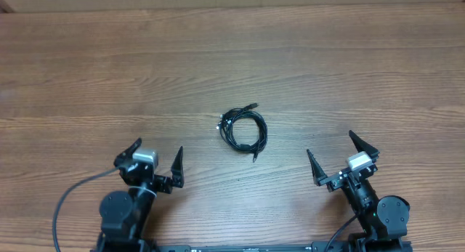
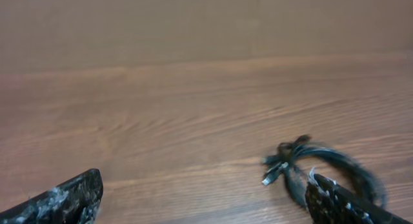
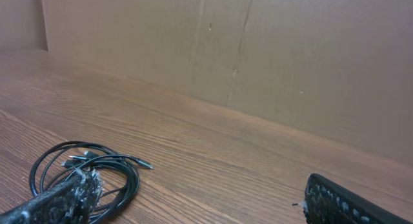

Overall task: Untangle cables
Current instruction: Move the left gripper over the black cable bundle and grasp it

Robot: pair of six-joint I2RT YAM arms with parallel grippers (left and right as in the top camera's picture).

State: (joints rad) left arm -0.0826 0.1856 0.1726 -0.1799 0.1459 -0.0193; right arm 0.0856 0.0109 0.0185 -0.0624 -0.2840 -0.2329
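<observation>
We record in the overhead view:
- One wooden table [image 1: 109, 63].
- One bundle of thin black cables [image 1: 243, 128], loosely coiled near the table's middle, with small plugs poking out.
- Left gripper [image 1: 160, 144] and right gripper [image 1: 328, 142] at the near edge, jaws spread wide, both well apart from the coil.

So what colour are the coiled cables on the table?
Black cables, with small silvery plugs at some ends; clearest in the overhead view.
</observation>
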